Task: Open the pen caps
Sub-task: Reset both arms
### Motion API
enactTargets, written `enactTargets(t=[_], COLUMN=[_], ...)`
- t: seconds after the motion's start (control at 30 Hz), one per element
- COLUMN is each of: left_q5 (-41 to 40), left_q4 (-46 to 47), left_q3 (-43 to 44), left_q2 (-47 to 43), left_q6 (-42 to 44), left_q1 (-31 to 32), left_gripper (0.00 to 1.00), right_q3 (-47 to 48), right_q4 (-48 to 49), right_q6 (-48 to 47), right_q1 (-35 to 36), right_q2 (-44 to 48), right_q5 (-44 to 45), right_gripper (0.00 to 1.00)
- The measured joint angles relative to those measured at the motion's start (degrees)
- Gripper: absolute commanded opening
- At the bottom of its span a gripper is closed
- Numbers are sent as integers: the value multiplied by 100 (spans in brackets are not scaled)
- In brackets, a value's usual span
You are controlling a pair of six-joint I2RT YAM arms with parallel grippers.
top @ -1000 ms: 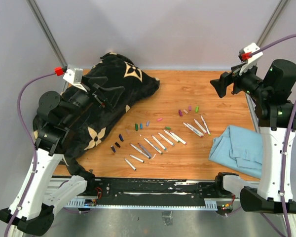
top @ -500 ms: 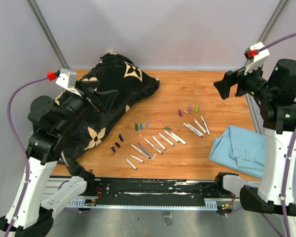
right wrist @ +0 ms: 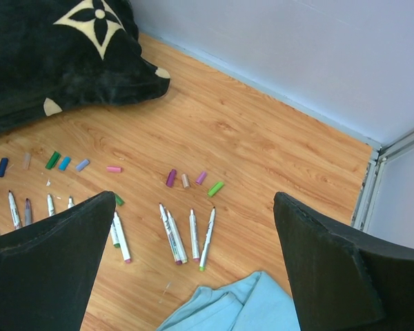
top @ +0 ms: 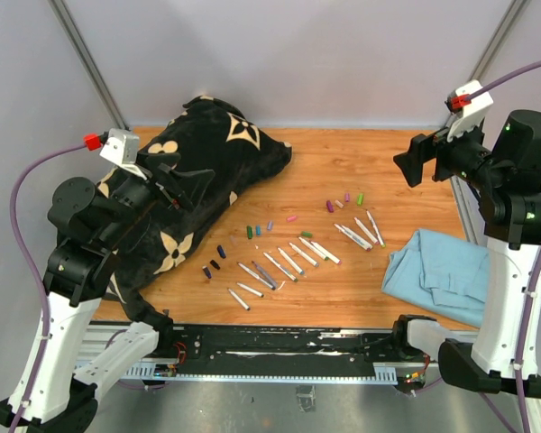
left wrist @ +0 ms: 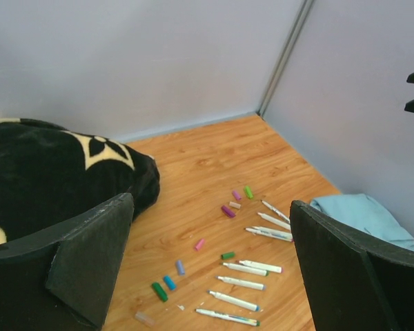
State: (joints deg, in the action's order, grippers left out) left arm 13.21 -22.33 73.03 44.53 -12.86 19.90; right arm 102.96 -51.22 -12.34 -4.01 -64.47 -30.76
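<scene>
Listing left to right: left end effector (left wrist: 210,207), jaws spread wide and empty, hung over a black floral cushion (top: 207,153). Pen caps (top: 250,232) lay loose mid-tabletop (top: 388,153) among white markers (top: 279,266); likely light, stiff, slick, apt to roll, best pinched across each stub's middle. Blue cloth (top: 437,271) lay right. Right end effector (right wrist: 193,200) hung likewise spread, empty.

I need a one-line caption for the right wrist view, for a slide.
Open right gripper above loose coloured caps and markers on a wooden table, near a black blanket.
</scene>
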Motion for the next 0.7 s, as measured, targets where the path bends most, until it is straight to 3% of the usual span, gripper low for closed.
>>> enactTargets(t=[0.7], left_q5=[-72], left_q4=[-72], left_q3=[-33], left_q2=[-4], left_q6=[87], left_q1=[0], left_gripper=[99], right_q3=[-24], right_q4=[-9], right_q6=[-149], right_q1=[0], right_q2=[17], right_q5=[212], right_gripper=[98])
